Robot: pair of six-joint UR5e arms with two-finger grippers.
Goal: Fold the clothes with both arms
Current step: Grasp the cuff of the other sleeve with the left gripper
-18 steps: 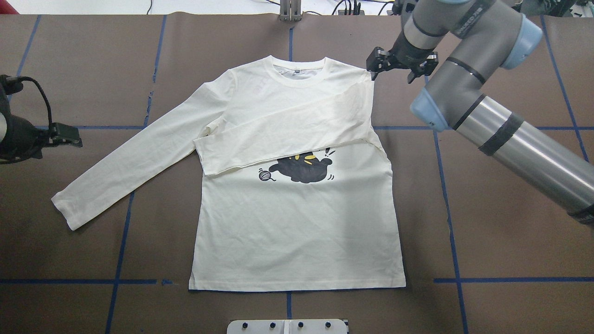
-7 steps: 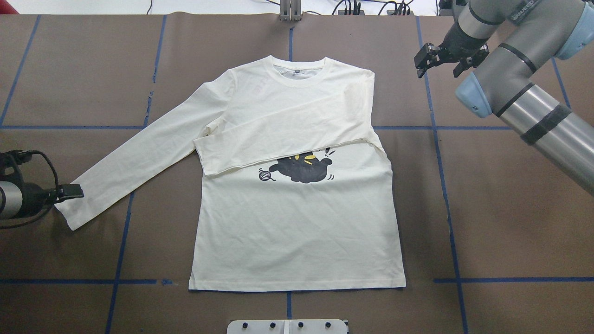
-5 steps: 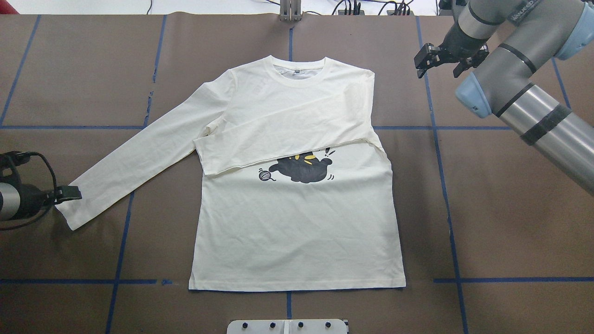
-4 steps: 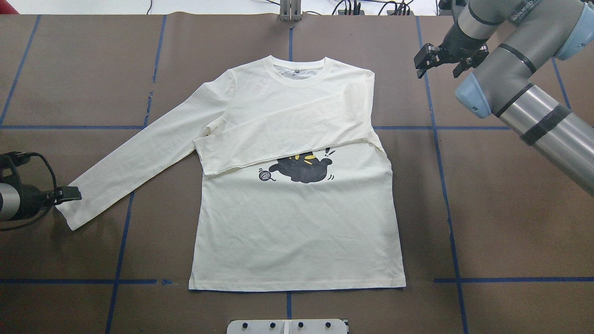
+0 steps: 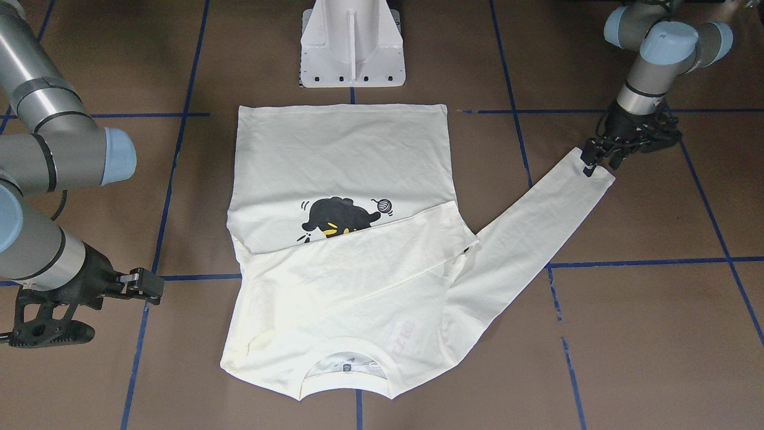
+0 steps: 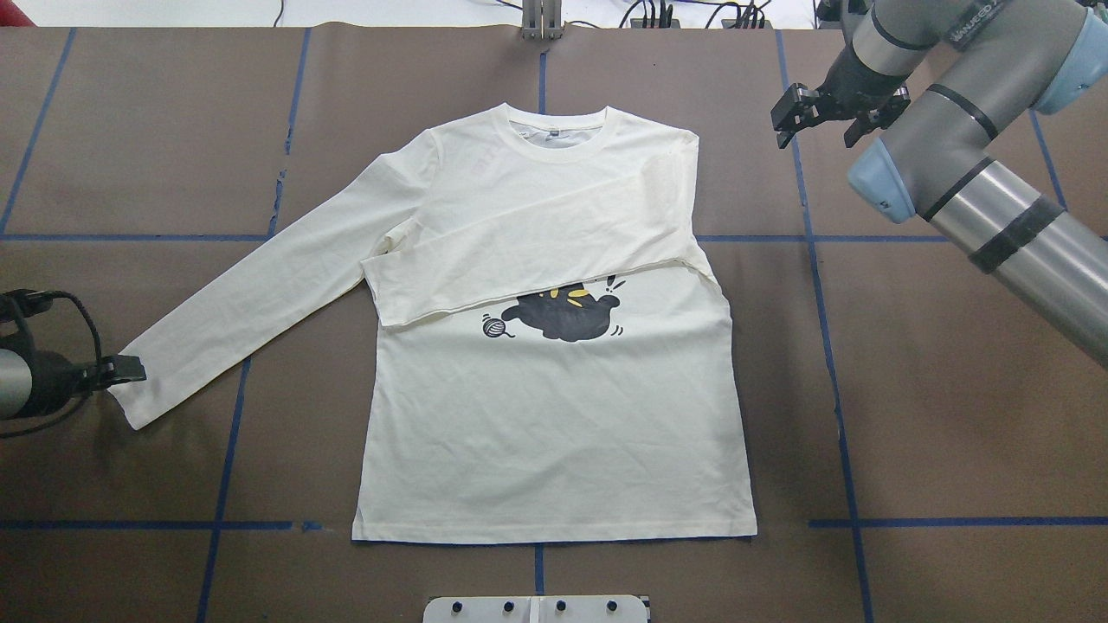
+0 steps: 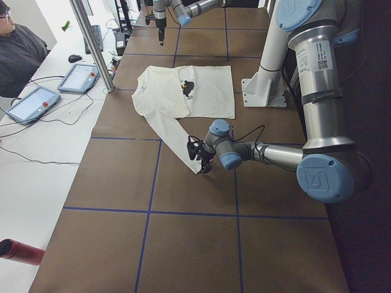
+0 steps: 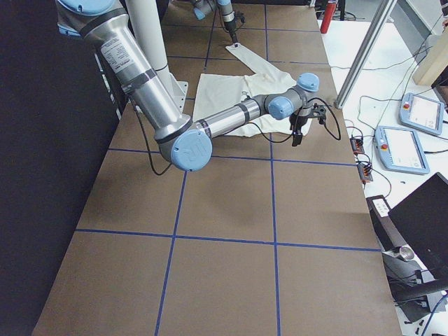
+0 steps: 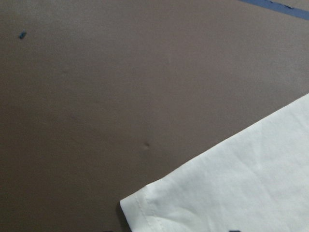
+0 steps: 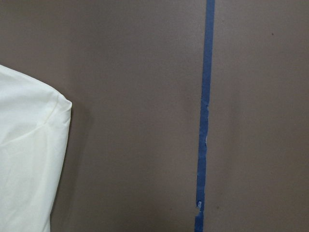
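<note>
Sleeve fold looks underway: cat-print shirt (image 6: pixel 554 433) laid flat dead centre, 8 o'clock cuff (image 6: pixel 132 405) touched by left gripper (image 6: pixel 134 370) (grip can't be told), right gripper (image 6: pixel 818 130) held agape and empty at 1 o'clock; cuff pinch needed next.

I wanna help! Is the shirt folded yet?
Only partly. On the shirt, one sleeve lies folded across the chest; the other sleeve is spread flat.

My right arm (image 6: pixel 987 203), upper link: printed lettering, cropped at the frame edge, unreadable. My left arm (image 7: pixel 324 91): white sticker (image 7: pixel 321 56) with square code, print too small. Shirt (image 5: pixel 340 155): faint lettering showing through, illegible.
</note>
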